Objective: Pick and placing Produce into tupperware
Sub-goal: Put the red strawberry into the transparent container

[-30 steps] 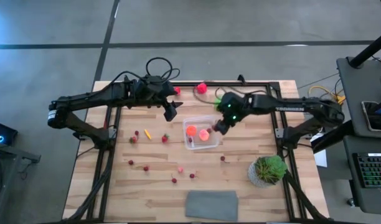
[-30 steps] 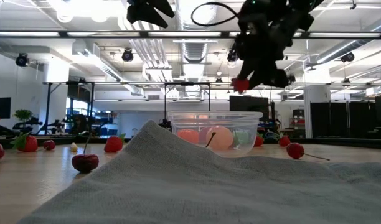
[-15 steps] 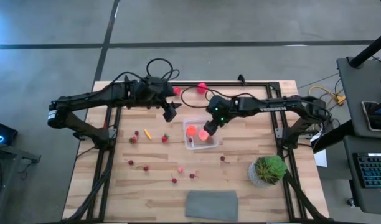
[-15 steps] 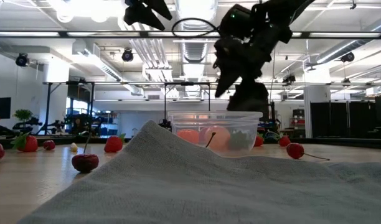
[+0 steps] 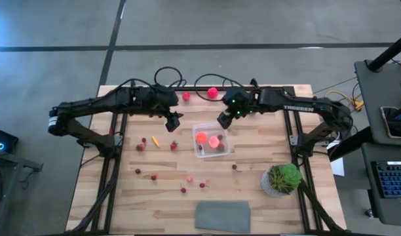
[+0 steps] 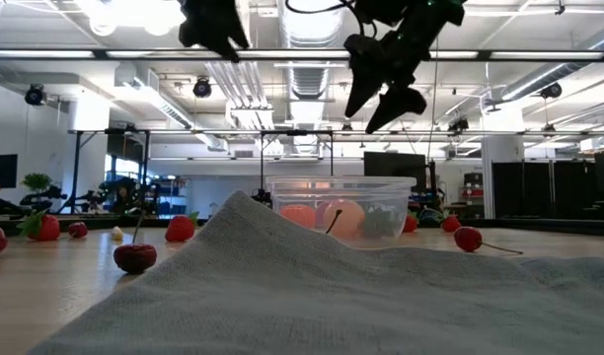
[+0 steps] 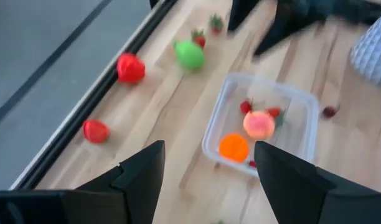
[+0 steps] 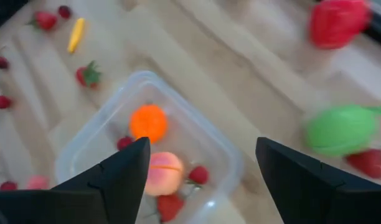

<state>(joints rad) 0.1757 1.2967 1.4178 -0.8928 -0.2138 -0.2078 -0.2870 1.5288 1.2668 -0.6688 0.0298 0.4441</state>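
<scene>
The clear tupperware (image 5: 202, 127) stands mid-table and holds an orange piece (image 8: 148, 122), a peach piece (image 8: 162, 172) and small red pieces. My right gripper (image 5: 222, 121) hangs open above its far edge, holding nothing. My left gripper (image 5: 175, 120) hangs open to the tub's left, also holding nothing. A green piece (image 8: 343, 129) and red pieces (image 5: 213, 92) lie on the wood near the far edge. Small red, pink and orange pieces (image 5: 154, 140) are scattered on the near left of the table.
A potted plant (image 5: 282, 178) stands at the near right. A grey cloth (image 5: 223, 216) lies rumpled at the near edge and fills the foreground of the low view. A black cable (image 5: 168, 71) loops at the far edge. Bare wood lies right of the tub.
My right gripper came over the tub holding a red piece, dipped into it and opened, and the piece is gone from its fingers. It then rose and drew back toward the far edge, staying open.
</scene>
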